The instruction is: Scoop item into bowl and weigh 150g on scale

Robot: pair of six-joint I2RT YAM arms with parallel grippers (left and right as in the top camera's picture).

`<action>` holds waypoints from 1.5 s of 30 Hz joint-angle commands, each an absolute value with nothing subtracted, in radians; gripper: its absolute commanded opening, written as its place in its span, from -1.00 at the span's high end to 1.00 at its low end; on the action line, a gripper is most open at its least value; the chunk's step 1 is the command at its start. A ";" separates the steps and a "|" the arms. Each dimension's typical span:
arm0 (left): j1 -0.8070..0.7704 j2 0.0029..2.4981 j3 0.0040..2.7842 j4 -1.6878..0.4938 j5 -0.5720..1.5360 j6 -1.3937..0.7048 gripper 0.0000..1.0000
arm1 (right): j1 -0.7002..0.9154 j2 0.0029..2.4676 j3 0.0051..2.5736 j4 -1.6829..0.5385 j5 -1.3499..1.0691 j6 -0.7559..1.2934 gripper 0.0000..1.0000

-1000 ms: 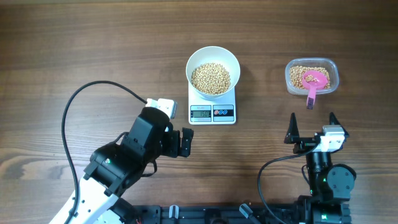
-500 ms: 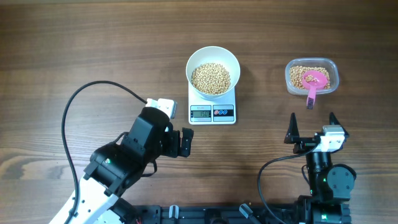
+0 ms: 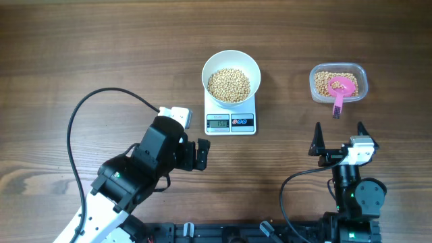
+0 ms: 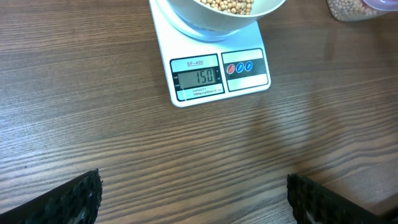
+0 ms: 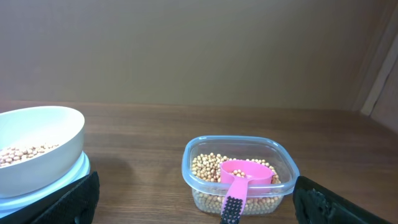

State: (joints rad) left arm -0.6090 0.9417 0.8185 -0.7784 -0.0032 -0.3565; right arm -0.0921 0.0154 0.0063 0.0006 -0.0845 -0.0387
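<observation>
Scale (image 3: 230,121) with loaded bowl (image 3: 206,73), display (image 4: 198,77) reading 150; both grippers empty.
White bowl sits on the scale's platform, behind the display, holding a heap of tan beans (image 3: 229,84). Well to the right of the scale is a clear plastic tub (image 3: 315,81) with more beans, and a pink scoop (image 3: 341,88) lying in it with its dark handle end over the near rim. Left gripper (image 4: 194,199) is near the scale on its left front side, jaws spread wide, nothing between them, wrist camera looking onto the display. Right gripper (image 3: 338,131) is off the scale's right front corner, in front of the tub, jaws likewise wide apart and holding nothing. All on a dark wood-grain table (image 3: 101,47).
</observation>
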 commanded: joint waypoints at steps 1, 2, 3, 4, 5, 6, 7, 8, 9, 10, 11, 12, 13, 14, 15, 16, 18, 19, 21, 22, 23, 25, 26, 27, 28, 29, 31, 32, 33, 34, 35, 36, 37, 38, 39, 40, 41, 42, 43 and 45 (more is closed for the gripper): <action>-0.613 0.943 0.833 -0.776 -0.019 -0.345 -1.00 | -0.087 0.010 0.005 0.001 -0.067 -0.023 -0.99; -0.613 0.943 0.833 -0.776 -0.019 -0.345 -1.00 | -0.087 0.010 0.005 0.001 -0.067 -0.023 -0.99; -0.612 0.943 0.833 -0.775 -0.020 -0.345 -1.00 | -0.087 0.010 0.005 0.001 -0.067 -0.023 -0.99; -0.612 0.939 0.833 -0.777 -0.020 -0.345 -1.00 | -0.087 0.010 0.005 0.001 -0.067 -0.024 -0.99; -0.612 0.933 0.833 -0.778 -0.020 -0.345 -1.00 | -0.087 0.010 0.005 0.001 -0.067 -0.023 -0.99; -0.612 0.929 0.833 -0.778 -0.020 -0.345 -1.00 | -0.087 0.010 0.005 0.001 -0.067 -0.023 -1.00; -0.612 0.923 0.833 -0.778 -0.020 -0.345 -1.00 | -0.087 0.010 0.005 0.001 -0.067 -0.023 -0.99; -0.612 0.916 0.833 -0.778 -0.020 -0.345 -1.00 | -0.087 0.010 0.005 0.001 -0.067 -0.024 -0.99; -0.612 0.910 0.833 -0.778 -0.020 -0.345 -1.00 | -0.087 0.010 0.005 0.001 -0.067 -0.023 -0.99; -0.612 0.901 0.833 -0.778 -0.020 -0.345 -1.00 | -0.087 0.010 0.005 0.001 -0.067 -0.024 -0.99; -0.612 0.892 0.832 -0.780 -0.020 -0.344 -1.00 | -0.087 0.010 0.005 0.001 -0.067 -0.024 -1.00; -0.612 0.880 0.832 -0.783 -0.020 -0.344 -1.00 | -0.087 0.010 0.005 0.001 -0.067 -0.023 -0.99; -0.611 0.868 0.832 -0.783 -0.022 -0.344 -1.00 | -0.087 0.010 0.005 0.001 -0.067 -0.024 -0.99; -0.606 0.852 0.830 -0.787 -0.036 -0.344 -1.00 | -0.087 0.010 0.005 0.001 -0.067 -0.024 -1.00; -0.597 0.838 0.830 -0.797 -0.049 -0.344 -1.00 | -0.087 0.010 0.005 0.001 -0.067 -0.023 -0.99; -0.580 0.818 0.827 -0.800 -0.070 -0.344 -1.00 | -0.087 0.010 0.005 0.001 -0.067 -0.023 -0.99; -0.517 0.770 0.810 -0.797 -0.100 -0.344 -1.00 | -0.087 0.010 0.006 0.001 -0.067 -0.024 -0.99; -0.489 0.754 0.804 -0.797 -0.099 -0.344 -1.00 | -0.087 0.010 0.005 0.001 -0.067 -0.024 -0.99; -0.421 0.712 0.783 -0.786 -0.099 -0.345 -1.00 | -0.087 0.010 0.006 0.001 -0.067 -0.024 -0.99; -0.390 0.687 0.765 -0.763 -0.099 -0.344 -1.00 | -0.087 0.010 0.005 0.001 -0.067 -0.023 -0.99; -0.364 0.665 0.749 -0.743 -0.099 -0.344 -1.00 | -0.087 0.010 0.005 0.001 -0.067 -0.023 -1.00; -0.307 0.611 0.709 -0.708 -0.099 -0.344 -1.00 | -0.087 0.010 0.006 0.001 -0.067 -0.023 -1.00; -0.286 0.586 0.689 -0.696 -0.099 -0.344 -1.00 | -0.087 0.010 0.005 0.001 -0.067 -0.023 -1.00; -0.262 0.556 0.667 -0.685 -0.099 -0.344 -1.00 | -0.087 0.010 0.006 0.001 -0.067 -0.023 -0.99; -0.243 0.531 0.648 -0.675 -0.099 -0.344 -1.00 | -0.087 0.010 0.005 0.001 -0.067 -0.024 -0.99; -0.219 0.493 0.620 -0.657 -0.099 -0.344 -1.00 | -0.087 0.010 0.005 0.001 -0.067 -0.023 -0.99; -0.186 0.428 0.579 -0.630 -0.099 -0.321 -1.00 | -0.087 0.010 0.005 0.001 -0.067 -0.023 -0.99; -0.178 0.406 0.565 -0.621 -0.099 -0.308 -1.00 | -0.087 0.010 0.005 0.001 -0.067 -0.023 -0.99; -0.169 0.378 0.546 -0.606 -0.099 -0.284 -1.00 | -0.087 0.010 0.005 0.001 -0.067 -0.023 -1.00; -0.159 0.349 0.528 -0.587 -0.099 -0.264 -1.00 | -0.087 0.010 0.005 0.001 -0.067 -0.023 -1.00; -0.150 0.326 0.513 -0.575 -0.100 -0.264 -1.00 | -0.087 0.010 0.005 0.002 -0.067 -0.024 -0.99; -0.142 0.308 0.502 -0.565 -0.099 -0.265 -1.00 | -0.087 0.010 0.005 0.001 -0.067 -0.024 -0.99; -0.133 0.287 0.487 -0.550 -0.099 -0.265 -1.00 | -0.087 0.010 0.005 0.002 -0.067 -0.023 -0.99; -0.130 0.271 0.474 -0.535 -0.099 -0.265 -1.00 | -0.087 0.010 0.005 0.001 -0.067 -0.024 -1.00; -0.127 0.256 0.460 -0.521 -0.099 -0.264 -1.00 | -0.087 0.010 0.005 0.002 -0.067 -0.024 -0.99; -0.124 0.239 0.443 -0.505 -0.099 -0.264 -1.00 | -0.087 0.010 0.005 0.002 -0.066 -0.024 -0.99; -0.120 0.224 0.428 -0.494 -0.099 -0.265 -1.00 | -0.087 0.011 0.006 0.001 -0.067 -0.024 -1.00; -0.115 0.201 0.398 -0.472 -0.099 -0.265 -1.00 | -0.087 0.013 0.005 0.002 -0.067 -0.024 -0.99; -0.109 0.188 0.379 -0.453 -0.099 -0.265 -1.00 | -0.087 0.013 0.005 0.002 -0.067 -0.024 -0.99; -0.092 0.163 0.335 -0.396 -0.099 -0.265 -1.00 | -0.087 0.014 0.005 0.002 -0.067 -0.024 -1.00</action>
